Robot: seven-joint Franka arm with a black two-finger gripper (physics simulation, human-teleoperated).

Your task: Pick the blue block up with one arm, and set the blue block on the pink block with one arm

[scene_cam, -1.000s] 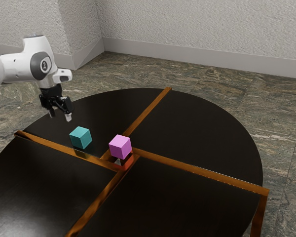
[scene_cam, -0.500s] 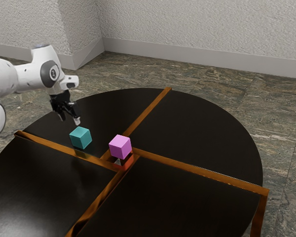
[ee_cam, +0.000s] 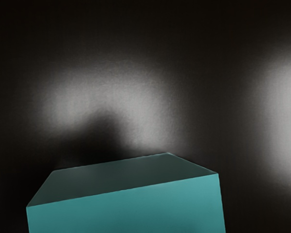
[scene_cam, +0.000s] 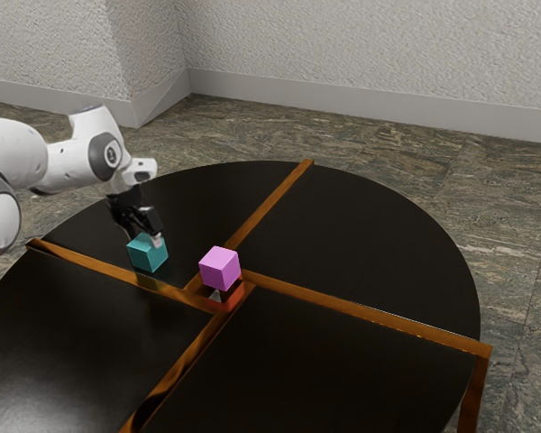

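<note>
One blue block [scene_cam: 148,253] sits on the black table [scene_cam: 361,234], near the pink block [scene_cam: 220,268] at the dividers' [scene_cam: 343,307] crossing, and I hold the gripper [scene_cam: 147,235] just above it, fingers apart.

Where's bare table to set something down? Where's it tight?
Free: the table's far quadrant on the exterior view's right and both near quadrants, bordered by the rails. Crowded: by the crossing, where the gripper hangs over the blue block, with the pink block beside it.
</note>
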